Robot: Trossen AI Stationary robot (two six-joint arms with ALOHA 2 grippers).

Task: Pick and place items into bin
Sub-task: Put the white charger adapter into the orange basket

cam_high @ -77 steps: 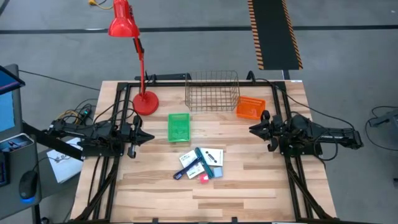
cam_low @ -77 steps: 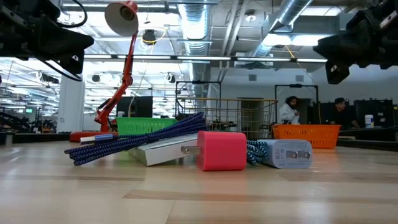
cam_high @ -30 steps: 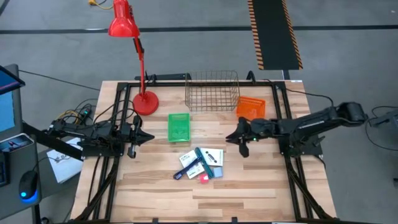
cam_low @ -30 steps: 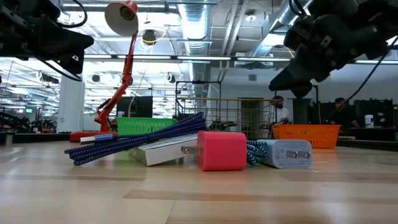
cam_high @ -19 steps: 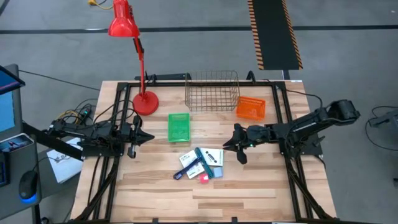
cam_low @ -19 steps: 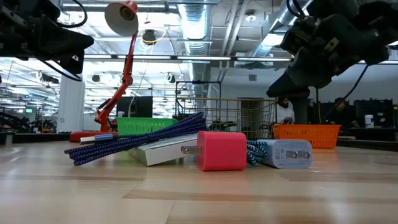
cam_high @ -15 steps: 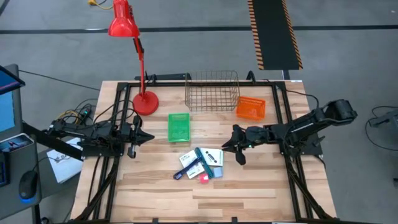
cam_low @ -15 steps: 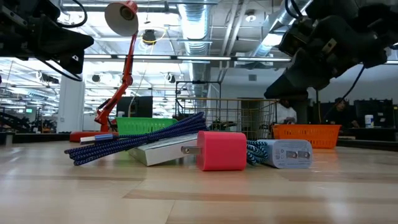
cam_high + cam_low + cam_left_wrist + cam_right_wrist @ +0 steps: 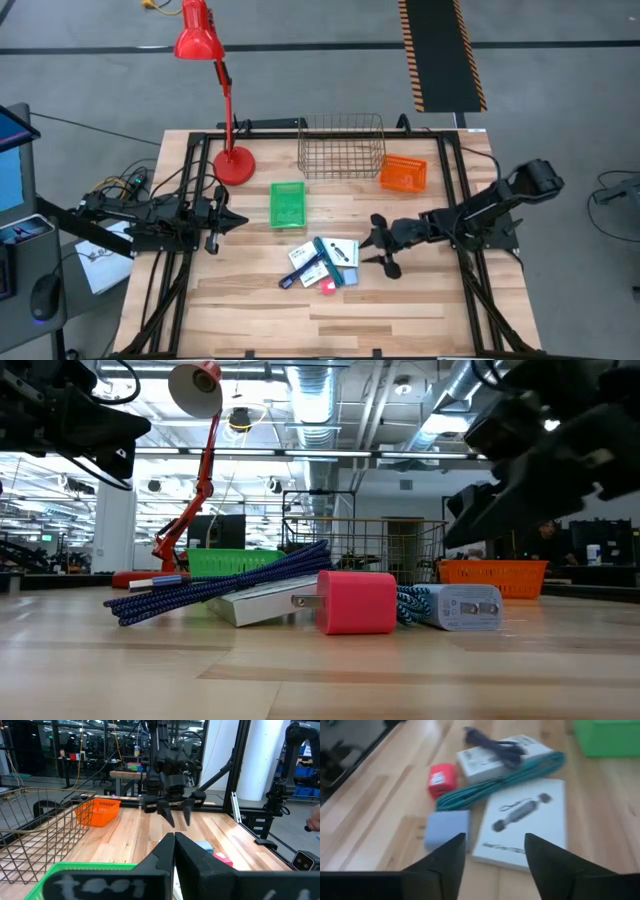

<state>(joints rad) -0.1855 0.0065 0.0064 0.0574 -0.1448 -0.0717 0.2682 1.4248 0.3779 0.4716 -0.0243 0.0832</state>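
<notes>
Reaching over the wooden surface (image 9: 400, 300), you are bringing the right arm in low from three o'clock toward the cluster of items (image 9: 324, 264) lying at the centre, well short of the wire basket (image 9: 341, 146) at twelve o'clock. Working down in size, the white card (image 9: 526, 823) is lying nearest your fingers, with the teal cable (image 9: 505, 781) crossing above it, then the pale blue block (image 9: 447, 830) and the small red charger (image 9: 442, 780). To do this well, keep lining up on one piece only, probably the card's edge, and descend squarely so the cable is not dragged along. The right hand (image 9: 380, 246) is hovering just beside the pile, fingers spread wide, holding nothing. The left hand (image 9: 222, 221) is waiting at nine o'clock, pinched shut and empty.
</notes>
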